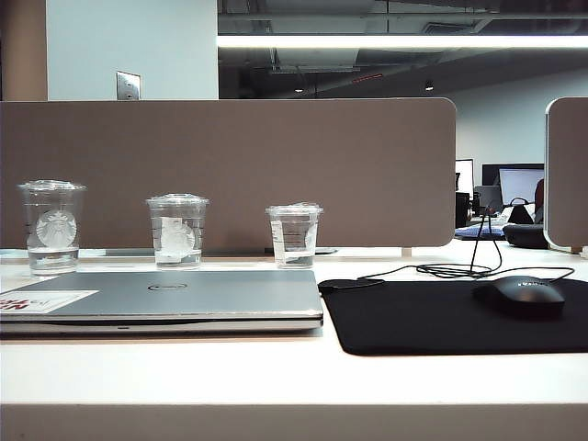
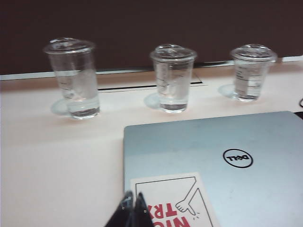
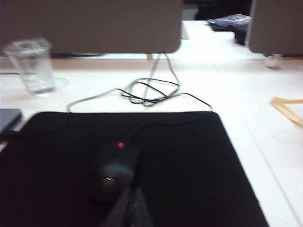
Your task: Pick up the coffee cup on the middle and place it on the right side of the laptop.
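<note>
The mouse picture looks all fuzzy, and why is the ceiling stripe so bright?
In the right wrist view the mouse, its cable and the right gripper are soft and blurred. In the exterior view the ceiling light glares white, while the coffee cup and laptop stay sharp. In the left wrist view the left gripper is a blurred dark wedge.

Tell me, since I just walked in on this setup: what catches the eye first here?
Three clear plastic lidded cups stand in a row along the grey partition; the middle coffee cup bears a white round logo. In front of them lies the closed flat silver-grey laptop, and to its right a black mouse sits on a black mat. The left gripper is shut above the laptop's sticker; the right gripper hangs over the mat.
</note>
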